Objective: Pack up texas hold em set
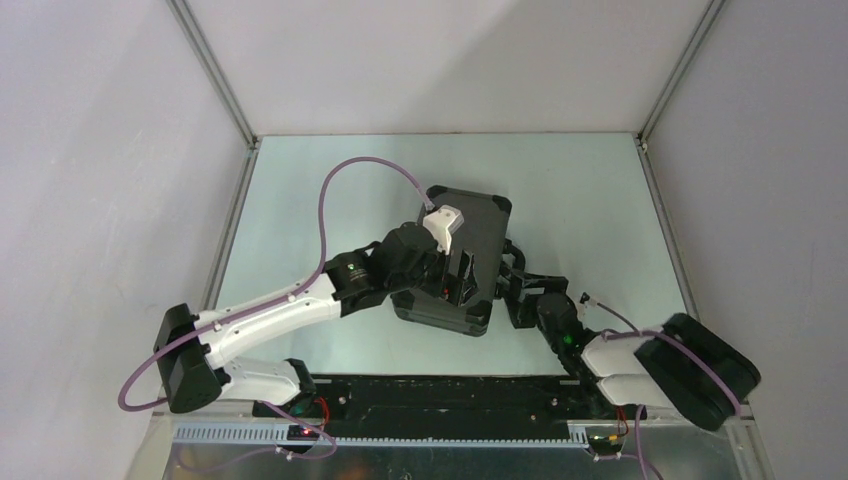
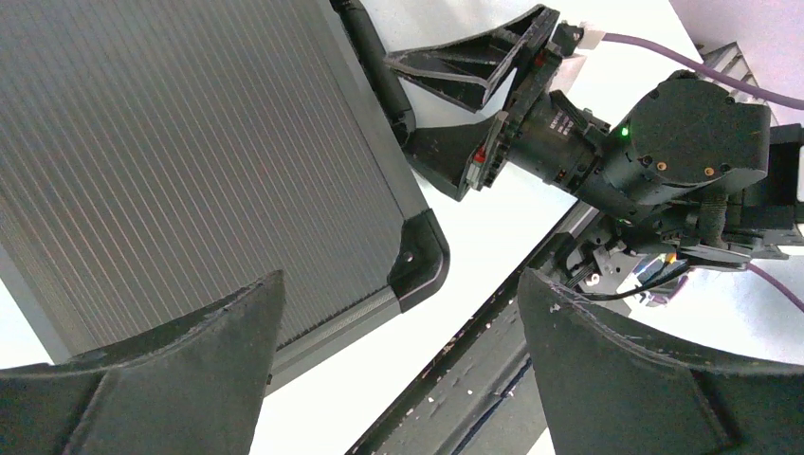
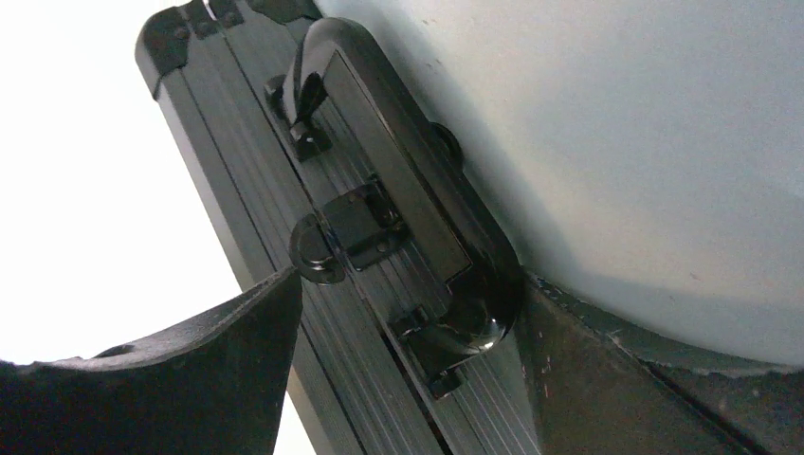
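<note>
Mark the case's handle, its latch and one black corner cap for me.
handle (image 3: pixel 417 190), right wrist view, middle of the grip bar.
latch (image 3: pixel 353 232), right wrist view, on the black clasp plate.
corner cap (image 2: pixel 419 261), left wrist view, on the cap's rounded face.

top view: soft, even light, no hard hotspots; walls (image 1: pixel 100 150) look flat grey, table (image 1: pixel 600 200) a pale green
shadows: just a soft dark patch along the near side of the case (image 1: pixel 480 225) and under the arms
wrist views: bare table blows out to pure white, zero detail there
left wrist: case ribs are crisp, with a faint warm sheen
right wrist: small glossy highlight on the handle (image 3: pixel 474 318), grey shade on the table beside it
fingers (image 2: pixel 180 379): near-black blobs up close, edges a bit soft
</note>
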You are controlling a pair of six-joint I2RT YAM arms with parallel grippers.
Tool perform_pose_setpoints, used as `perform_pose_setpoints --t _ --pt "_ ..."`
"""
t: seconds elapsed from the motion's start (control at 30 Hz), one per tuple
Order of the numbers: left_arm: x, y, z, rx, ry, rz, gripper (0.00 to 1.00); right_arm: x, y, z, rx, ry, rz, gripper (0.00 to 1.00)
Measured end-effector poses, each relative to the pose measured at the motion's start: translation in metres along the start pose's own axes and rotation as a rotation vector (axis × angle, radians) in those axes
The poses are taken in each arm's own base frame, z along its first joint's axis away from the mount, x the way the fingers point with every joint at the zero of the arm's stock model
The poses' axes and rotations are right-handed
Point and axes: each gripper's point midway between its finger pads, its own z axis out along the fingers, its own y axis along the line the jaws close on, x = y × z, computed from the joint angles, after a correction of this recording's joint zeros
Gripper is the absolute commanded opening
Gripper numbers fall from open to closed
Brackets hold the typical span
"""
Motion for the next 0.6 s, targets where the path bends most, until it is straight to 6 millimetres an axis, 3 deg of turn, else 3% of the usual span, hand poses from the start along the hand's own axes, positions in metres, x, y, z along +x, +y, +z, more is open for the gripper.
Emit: perform_pose_setpoints --t 0.33,0.6 --pt "0.000 0.003 0.000 -0.005 0.000 0.003 0.96 0.003 0.019 0.011 -0.123 -0.018 -0.014 0.90" --pt "0.005 0.006 -0.002 -0.010 0.007 0.003 0.96 0.009 0.039 -0.002 -0.193 -0.011 -0.063 0.93"
